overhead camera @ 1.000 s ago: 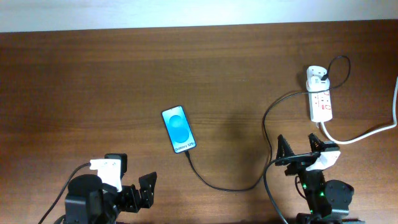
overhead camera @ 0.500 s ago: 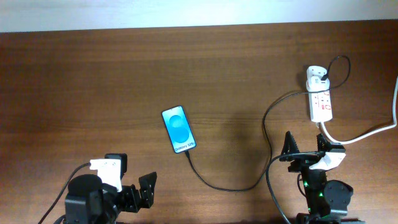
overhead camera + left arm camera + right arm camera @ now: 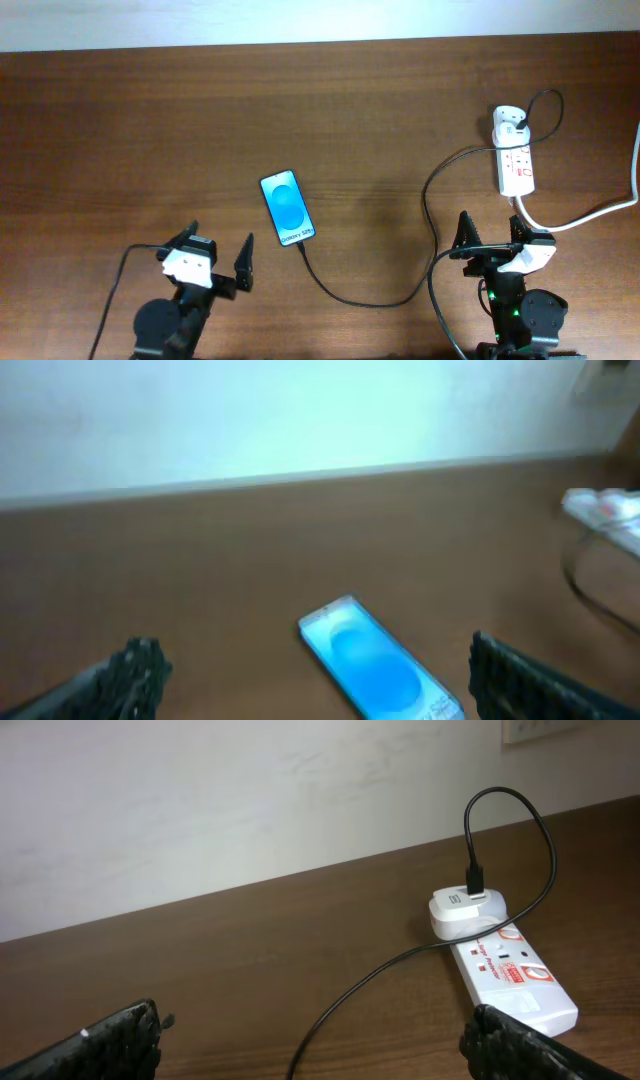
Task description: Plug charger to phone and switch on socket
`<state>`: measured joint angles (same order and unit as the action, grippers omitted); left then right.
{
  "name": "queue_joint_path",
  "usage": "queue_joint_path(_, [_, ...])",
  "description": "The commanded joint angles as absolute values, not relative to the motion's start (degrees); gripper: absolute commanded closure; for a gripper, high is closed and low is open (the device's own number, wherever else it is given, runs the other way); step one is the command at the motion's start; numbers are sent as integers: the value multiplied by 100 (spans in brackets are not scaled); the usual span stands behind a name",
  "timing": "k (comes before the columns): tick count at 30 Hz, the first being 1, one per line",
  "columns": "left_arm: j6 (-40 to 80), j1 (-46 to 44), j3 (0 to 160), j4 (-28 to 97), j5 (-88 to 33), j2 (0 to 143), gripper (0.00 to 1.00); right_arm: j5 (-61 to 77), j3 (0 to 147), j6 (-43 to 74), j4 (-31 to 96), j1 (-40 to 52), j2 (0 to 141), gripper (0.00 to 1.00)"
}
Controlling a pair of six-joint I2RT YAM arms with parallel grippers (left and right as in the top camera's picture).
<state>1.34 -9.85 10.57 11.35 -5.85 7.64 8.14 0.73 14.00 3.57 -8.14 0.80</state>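
Observation:
The phone [image 3: 288, 209] lies flat mid-table with its blue screen up; it also shows in the left wrist view [image 3: 380, 672]. The black charger cable [image 3: 372, 300] runs from the phone's near end in a loop to the white adapter [image 3: 510, 123], which sits in the far end of the white socket strip [image 3: 518, 168]. The right wrist view shows the adapter [image 3: 466, 911] in the strip [image 3: 515, 976]. My left gripper [image 3: 215, 258] is open and empty, near the phone's front left. My right gripper [image 3: 490, 238] is open and empty, just in front of the strip.
The strip's thick white cord [image 3: 600, 210] runs off to the right edge. The cable [image 3: 432, 215] loops past the right gripper's left side. A pale wall [image 3: 250, 790] stands behind the table's far edge.
My left arm has swung round and forward, its open gripper now pointing at the phone. The right gripper turned slightly a second ago and has held still since.

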Motion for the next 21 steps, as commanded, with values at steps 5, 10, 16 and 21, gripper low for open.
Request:
queue_joint_path(5, [-637,-556,45,471,86,27,1,766,32,1444,368,-777,19,2])
queue_joint_path(10, [-633,-49,47,473,-5,27,1,766,32,1444,366,-777,21,2])
queue_joint_path(16, [-633,-43,47,471,-1,30,1,766,32,1444,368,-777,21,2])
queue_joint_path(21, [-633,-43,47,471,-3,30,1,766,32,1444,368,-777,19,2])
